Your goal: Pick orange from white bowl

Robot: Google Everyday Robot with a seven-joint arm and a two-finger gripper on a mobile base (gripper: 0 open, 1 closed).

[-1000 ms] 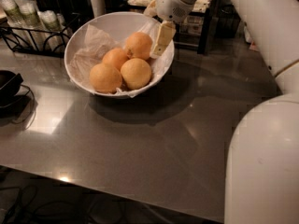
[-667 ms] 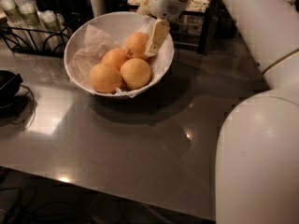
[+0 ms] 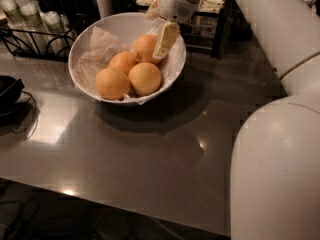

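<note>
Gripper [image 3: 165,41] shifted slightly toward centre of white bowl [image 3: 122,24], now against rear orange [image 3: 144,47]; claw spread, not pinching. Grasp likely imminent.

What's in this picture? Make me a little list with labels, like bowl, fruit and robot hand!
bowl: white bowl, on the grey table
inside: four oranges on a crumpled paper liner
gripper: gripper, down in the bowl at its back right
nearest fruit: back orange, right beside the gripper
picked yet: no, all four lie in the bowl
</note>
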